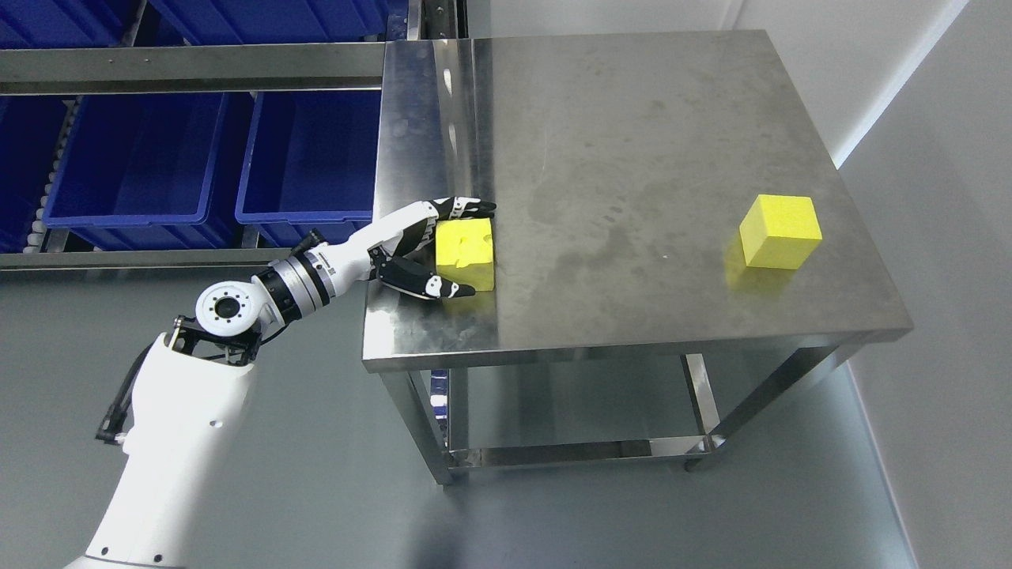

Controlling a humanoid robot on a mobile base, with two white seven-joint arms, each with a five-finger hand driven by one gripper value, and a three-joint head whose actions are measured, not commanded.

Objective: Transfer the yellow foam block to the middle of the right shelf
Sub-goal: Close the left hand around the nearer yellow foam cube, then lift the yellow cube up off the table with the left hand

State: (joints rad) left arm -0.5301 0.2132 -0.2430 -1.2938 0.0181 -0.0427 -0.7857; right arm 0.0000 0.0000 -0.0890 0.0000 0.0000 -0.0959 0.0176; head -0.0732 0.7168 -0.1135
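A yellow foam block (468,246) rests on the steel table (632,174) near its left edge. My left hand (481,250) reaches in from the lower left and clasps it. The fingers (466,208) lie along the block's far side and the thumb (439,286) presses its near side. A second yellow foam block (779,231) sits alone near the table's right edge, far from the hand. My right arm does not show.
Blue bins (158,158) sit on a metal rack (190,67) to the left of the table, behind my arm. The table has lower crossbars (577,450). A white wall (941,237) runs close along the table's right side.
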